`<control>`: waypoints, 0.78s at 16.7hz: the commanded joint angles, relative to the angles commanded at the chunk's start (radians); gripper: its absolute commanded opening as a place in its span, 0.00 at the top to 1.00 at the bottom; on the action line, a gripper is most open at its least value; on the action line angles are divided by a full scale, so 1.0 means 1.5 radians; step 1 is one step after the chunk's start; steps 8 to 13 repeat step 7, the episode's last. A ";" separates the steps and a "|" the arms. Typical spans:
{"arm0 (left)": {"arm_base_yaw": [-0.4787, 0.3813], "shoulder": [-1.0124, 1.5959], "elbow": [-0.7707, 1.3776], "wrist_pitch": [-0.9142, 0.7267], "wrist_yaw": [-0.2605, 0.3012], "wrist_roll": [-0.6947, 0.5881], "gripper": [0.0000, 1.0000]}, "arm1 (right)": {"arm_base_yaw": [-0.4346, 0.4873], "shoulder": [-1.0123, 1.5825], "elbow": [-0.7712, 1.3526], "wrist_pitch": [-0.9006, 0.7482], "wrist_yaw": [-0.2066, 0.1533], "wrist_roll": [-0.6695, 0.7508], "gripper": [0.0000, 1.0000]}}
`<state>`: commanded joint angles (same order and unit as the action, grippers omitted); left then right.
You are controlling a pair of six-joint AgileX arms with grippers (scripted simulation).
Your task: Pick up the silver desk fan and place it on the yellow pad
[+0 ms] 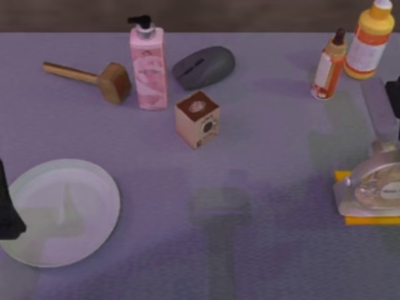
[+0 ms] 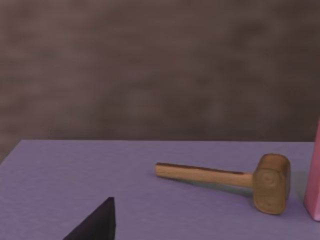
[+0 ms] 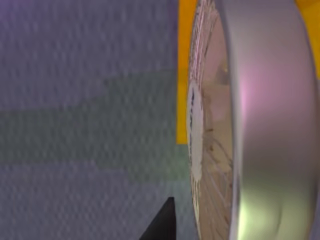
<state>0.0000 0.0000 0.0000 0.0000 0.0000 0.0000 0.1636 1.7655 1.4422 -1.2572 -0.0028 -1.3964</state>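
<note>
The silver desk fan [image 1: 375, 187] stands at the table's right edge on the yellow pad [image 1: 369, 219], whose edges show beside and below it. My right gripper [image 1: 382, 150] hangs directly over the fan. In the right wrist view the fan's shiny ring [image 3: 260, 125] fills the frame, with the pad [image 3: 183, 75] behind it. One dark fingertip [image 3: 162, 225] sits beside the fan's front face with a thin strip of table between them. The other finger is hidden. My left gripper [image 1: 7, 212] is parked at the left edge, open and holding nothing.
A white plate [image 1: 62, 212] lies front left by the left arm. At the back are a wooden mallet [image 1: 87, 78], a pink pump bottle [image 1: 149, 65], a grey mouse [image 1: 204, 67] and a wooden cube [image 1: 197, 119]. Behind the fan stand an orange bottle [image 1: 329, 67] and a yellow-and-white bottle [image 1: 370, 40].
</note>
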 joint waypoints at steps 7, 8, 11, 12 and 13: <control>0.000 0.000 0.000 0.000 0.000 0.000 0.00 | 0.000 0.000 0.000 0.000 0.000 0.000 0.00; 0.000 0.000 0.000 0.000 0.000 0.000 0.00 | 0.000 0.000 0.000 0.000 0.000 0.000 0.00; 0.000 0.000 0.000 0.000 0.000 0.000 0.00 | 0.000 0.000 0.000 0.000 0.000 0.000 0.00; 0.000 0.000 0.000 0.000 0.000 0.000 0.00 | 0.000 0.000 0.000 0.000 0.000 0.000 0.00; 0.000 0.000 0.000 0.000 0.000 0.000 0.00 | 0.000 0.000 0.000 0.000 0.000 0.000 0.00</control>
